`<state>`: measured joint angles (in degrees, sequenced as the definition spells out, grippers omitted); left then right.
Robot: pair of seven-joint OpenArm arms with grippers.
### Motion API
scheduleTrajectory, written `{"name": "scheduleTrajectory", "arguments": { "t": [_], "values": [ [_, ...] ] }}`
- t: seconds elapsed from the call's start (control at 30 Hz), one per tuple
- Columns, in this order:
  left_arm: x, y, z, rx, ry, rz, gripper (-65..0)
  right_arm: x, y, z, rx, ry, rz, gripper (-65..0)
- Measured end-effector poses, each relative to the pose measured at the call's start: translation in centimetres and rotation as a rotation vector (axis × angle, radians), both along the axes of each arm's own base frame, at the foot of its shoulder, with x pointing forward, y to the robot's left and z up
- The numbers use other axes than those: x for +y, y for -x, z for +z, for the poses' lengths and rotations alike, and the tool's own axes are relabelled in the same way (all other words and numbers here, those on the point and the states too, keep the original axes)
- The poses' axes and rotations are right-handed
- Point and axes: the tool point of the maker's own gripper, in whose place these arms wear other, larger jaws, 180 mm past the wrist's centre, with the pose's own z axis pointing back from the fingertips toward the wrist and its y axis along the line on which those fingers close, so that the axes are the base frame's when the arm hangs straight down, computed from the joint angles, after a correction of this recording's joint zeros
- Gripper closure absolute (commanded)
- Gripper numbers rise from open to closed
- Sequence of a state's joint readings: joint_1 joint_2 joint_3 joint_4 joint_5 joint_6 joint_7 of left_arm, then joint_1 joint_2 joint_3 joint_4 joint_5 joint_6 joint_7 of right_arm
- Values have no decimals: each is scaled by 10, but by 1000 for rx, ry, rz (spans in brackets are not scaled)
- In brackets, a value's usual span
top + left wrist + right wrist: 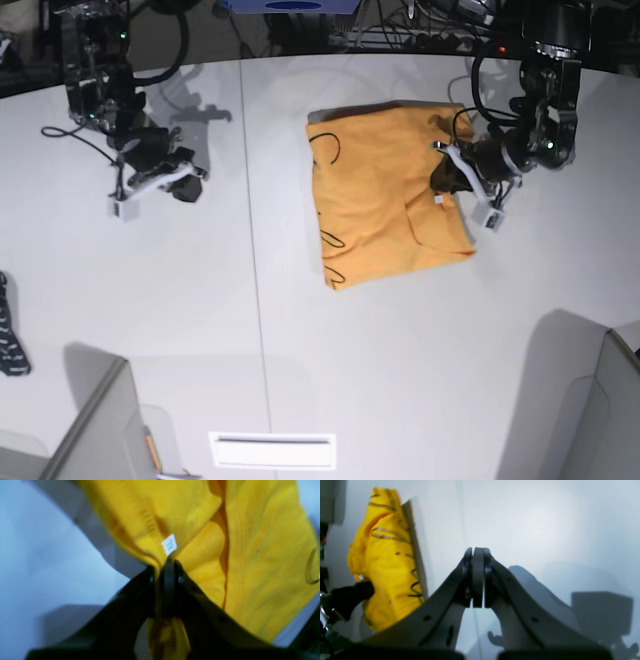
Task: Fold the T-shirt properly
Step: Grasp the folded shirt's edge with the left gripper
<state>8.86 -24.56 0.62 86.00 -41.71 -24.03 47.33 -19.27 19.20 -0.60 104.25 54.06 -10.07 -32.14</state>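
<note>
The orange-yellow T-shirt (380, 200) lies partly folded on the white table (400, 380), right of the middle, with thin black scribble marks (325, 145) along its left edge. My left gripper (445, 178) is at the shirt's right side. In the left wrist view it (170, 565) is shut on a bunch of the cloth (250, 555) right by the small white tag (169, 544). My right gripper (185, 187) is far to the left over bare table. In the right wrist view it (478, 552) is shut and empty, with the shirt (387, 575) far off.
A table seam (250, 250) runs front to back between the arms. A black object (10, 340) lies at the left edge. Grey panels stand at the front left (100, 420) and front right (610, 400) corners. A white slot (272, 450) is at the front edge.
</note>
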Motion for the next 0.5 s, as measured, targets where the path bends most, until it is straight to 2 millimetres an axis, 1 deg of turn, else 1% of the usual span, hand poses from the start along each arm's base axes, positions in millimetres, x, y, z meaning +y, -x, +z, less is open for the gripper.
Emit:
{"name": "scheduleTrajectory", "arguments": {
  "t": [0.27, 0.43, 0.5],
  "values": [
    [-12, -7, -4, -45, -209, -288, 0, -30, 28, -14, 61, 25, -85, 0],
    [-24, -13, 5, -128, -408, -501, 0, -48, 36, -17, 70, 13, -183, 0],
    [-30, -15, 8, -163, -493, -588, 0, -56, 44, -19, 81, 7, -230, 0]
  ]
}}
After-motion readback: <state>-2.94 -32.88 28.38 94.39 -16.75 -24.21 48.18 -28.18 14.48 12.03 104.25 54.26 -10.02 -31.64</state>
